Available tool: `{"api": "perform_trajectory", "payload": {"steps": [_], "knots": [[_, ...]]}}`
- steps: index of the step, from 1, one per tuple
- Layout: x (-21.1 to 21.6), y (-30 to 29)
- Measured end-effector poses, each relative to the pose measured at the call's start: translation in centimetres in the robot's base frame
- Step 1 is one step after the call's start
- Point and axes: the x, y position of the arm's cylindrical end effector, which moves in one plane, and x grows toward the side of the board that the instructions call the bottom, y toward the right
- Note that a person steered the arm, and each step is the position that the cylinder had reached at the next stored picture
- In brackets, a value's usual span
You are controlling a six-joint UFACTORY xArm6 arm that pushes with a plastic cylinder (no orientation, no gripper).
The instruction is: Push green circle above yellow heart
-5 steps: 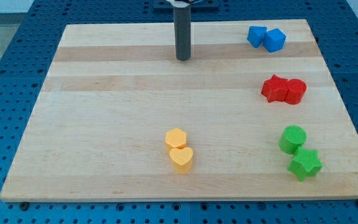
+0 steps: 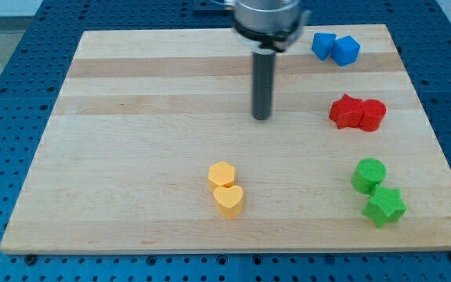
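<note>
The green circle (image 2: pixel 368 175) lies near the board's right edge, touching a green star (image 2: pixel 384 207) just below it. The yellow heart (image 2: pixel 228 200) lies at the lower middle, touching a yellow hexagon (image 2: pixel 221 175) just above it. My tip (image 2: pixel 262 117) rests on the board near its middle, well above and slightly right of the yellow pair and far to the upper left of the green circle. It touches no block.
Two red blocks (image 2: pixel 357 113) sit together at the right, level with my tip. Two blue blocks (image 2: pixel 335 48) sit together at the top right. The wooden board (image 2: pixel 131 157) lies on a blue perforated table.
My tip has moved down the view and to the right, from near the top edge toward the board's middle. No block has moved.
</note>
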Motion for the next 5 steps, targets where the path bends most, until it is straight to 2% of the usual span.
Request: {"api": "perform_trajectory", "payload": {"steps": [1,2,3,5], "knots": [[0.1,1.5],[3.8,2.9],[4.4,3.5],[5.2,9.6]]}}
